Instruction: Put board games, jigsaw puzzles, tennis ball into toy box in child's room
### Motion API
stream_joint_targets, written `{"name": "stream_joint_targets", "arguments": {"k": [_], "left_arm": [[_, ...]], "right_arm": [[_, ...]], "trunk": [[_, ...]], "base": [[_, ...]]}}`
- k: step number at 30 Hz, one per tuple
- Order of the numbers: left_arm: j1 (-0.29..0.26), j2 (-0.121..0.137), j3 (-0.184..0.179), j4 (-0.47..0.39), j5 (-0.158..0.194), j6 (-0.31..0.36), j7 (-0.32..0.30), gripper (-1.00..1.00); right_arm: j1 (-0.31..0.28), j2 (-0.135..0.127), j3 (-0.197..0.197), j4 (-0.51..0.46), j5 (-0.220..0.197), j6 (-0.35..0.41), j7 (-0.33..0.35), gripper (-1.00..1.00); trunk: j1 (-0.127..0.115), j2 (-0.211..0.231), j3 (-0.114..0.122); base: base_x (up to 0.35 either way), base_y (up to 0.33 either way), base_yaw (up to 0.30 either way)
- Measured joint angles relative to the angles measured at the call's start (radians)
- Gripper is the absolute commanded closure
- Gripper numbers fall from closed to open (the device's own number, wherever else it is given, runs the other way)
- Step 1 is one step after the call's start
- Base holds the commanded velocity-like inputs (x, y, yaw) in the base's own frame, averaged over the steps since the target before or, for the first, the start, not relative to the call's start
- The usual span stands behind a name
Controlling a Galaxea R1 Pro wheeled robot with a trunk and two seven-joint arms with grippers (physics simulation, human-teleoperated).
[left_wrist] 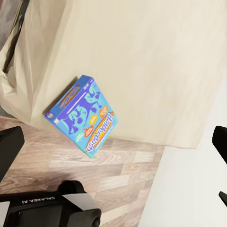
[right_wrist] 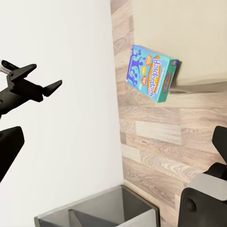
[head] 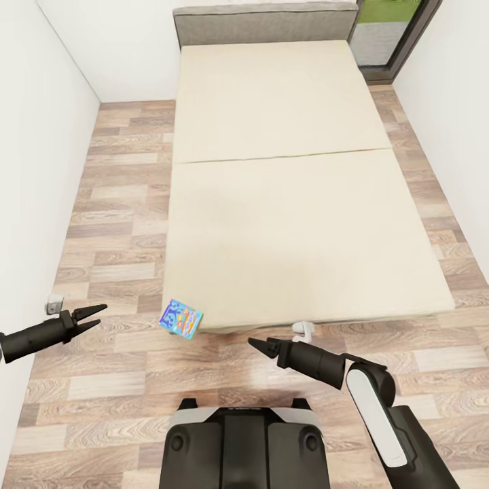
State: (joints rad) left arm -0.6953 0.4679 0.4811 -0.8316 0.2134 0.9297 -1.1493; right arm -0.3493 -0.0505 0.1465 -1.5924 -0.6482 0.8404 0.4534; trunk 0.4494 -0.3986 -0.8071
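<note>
White walls (head: 41, 136), wood plank floor (head: 122, 204), dark-framed window (head: 397, 34) at far right corner.

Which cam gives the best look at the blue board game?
Left wrist view: the blue board game is large, cover art and title legible, jutting over the bed edge. Right wrist view shows it smaller but clear. Head view shows it tiny at the bed's near corner.

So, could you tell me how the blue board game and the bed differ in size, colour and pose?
The blue board game is a small, thin box; the bed is far wider and longer. The game has a bright blue cover with printed cartoons, while the bed's mattress is plain beige. The game lies flat on the bed's near corner, jutting out above the wood floor; the bed lies flat too. Both are rectangular.
</note>
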Motion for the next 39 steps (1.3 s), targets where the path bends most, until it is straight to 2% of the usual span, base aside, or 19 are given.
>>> {"name": "stream_joint_targets", "arguments": {"k": [39], "left_arm": [[0.001,0.000,0.000,0.003,0.004,-0.007,0.002,-1.00]], "right_arm": [[0.000,0.006,0.003,0.026,0.001,-0.002,-0.005,-1.00]], "trunk": [[0.000,0.000,0.064]], "base": [[0.000,0.000,0.000]]}}
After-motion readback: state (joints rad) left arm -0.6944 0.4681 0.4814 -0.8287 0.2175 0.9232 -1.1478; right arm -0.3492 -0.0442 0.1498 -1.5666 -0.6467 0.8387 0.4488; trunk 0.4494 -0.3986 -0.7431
